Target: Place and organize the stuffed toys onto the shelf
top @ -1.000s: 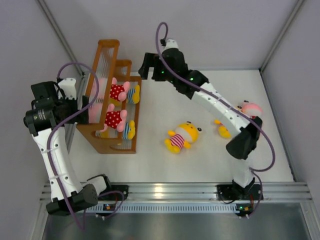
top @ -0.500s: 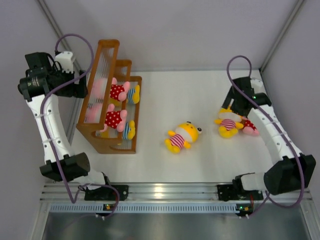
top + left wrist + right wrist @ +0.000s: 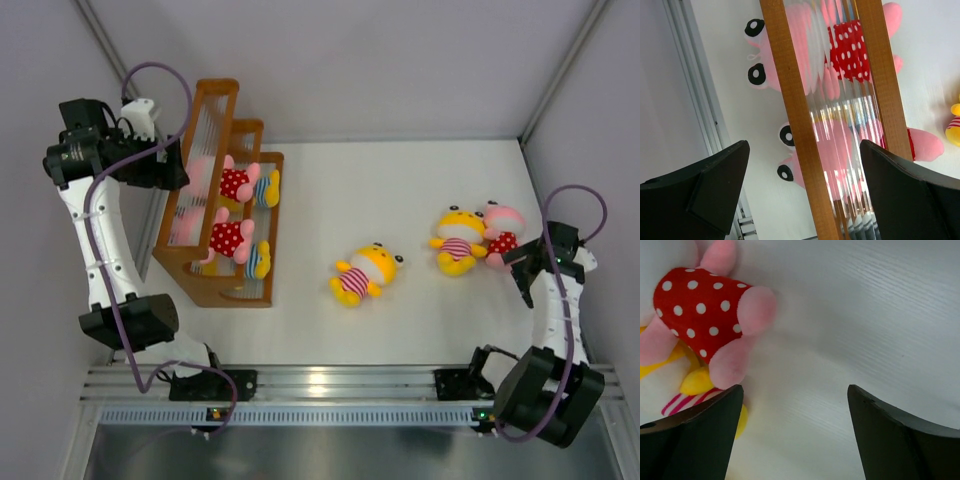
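Swinging over from the shelf (image 3: 218, 88), our right fingers (image 3: 690, 440) now hover just beside the pink polka-dot toy (image 3: 695, 310) on the desk (image 3: 400, 190), spread and empty. Left fingers (image 3: 705, 190) gape empty behind the shelf. We reckon pickup's next.

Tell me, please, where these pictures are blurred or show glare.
Left wrist view: the slats of the shelf smear the pink toys behind them. Right wrist view: the dotted toy looks slightly soft. Top view: sharp, with glare on the metal rail.
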Available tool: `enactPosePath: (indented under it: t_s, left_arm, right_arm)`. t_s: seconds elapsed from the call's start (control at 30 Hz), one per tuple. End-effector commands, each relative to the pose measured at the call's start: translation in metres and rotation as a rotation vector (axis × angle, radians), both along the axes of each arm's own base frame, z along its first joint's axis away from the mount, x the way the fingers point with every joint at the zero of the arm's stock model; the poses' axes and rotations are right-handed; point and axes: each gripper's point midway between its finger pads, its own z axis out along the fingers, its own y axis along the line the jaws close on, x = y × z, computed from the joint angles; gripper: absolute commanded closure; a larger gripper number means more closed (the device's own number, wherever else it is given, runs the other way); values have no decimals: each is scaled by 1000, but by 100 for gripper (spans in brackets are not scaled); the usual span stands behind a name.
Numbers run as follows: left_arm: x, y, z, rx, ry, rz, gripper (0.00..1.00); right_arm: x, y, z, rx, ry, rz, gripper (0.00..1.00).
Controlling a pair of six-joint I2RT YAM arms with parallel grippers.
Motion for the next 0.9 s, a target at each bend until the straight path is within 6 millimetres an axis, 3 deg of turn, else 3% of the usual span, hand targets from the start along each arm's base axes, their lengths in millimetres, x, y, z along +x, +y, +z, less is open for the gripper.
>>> enactPosePath:
  t_s: [0.0, 0.23, 0.5, 0.63, 0.87]
  left_arm:
    - [-6, -8, 16, 23, -67, -57, 2]
    - [-7, -6, 12, 44, -59, -67, 2]
    - [-2, -3, 6, 42, -44, -57, 2]
    - [3, 0, 5, 43, -39, -47, 2]
    - [4, 5, 3, 58, -31, -29, 2]
  right_arm:
    - [37, -12, 1, 38, -194, -94, 18]
    - [69, -23, 1, 58, -286, -135, 22]
    - [68, -24, 24, 50, -301, -154, 22]
    - [83, -27, 33, 60, -350, -150, 19]
    - [111, -20, -1, 141, -266, -145, 15]
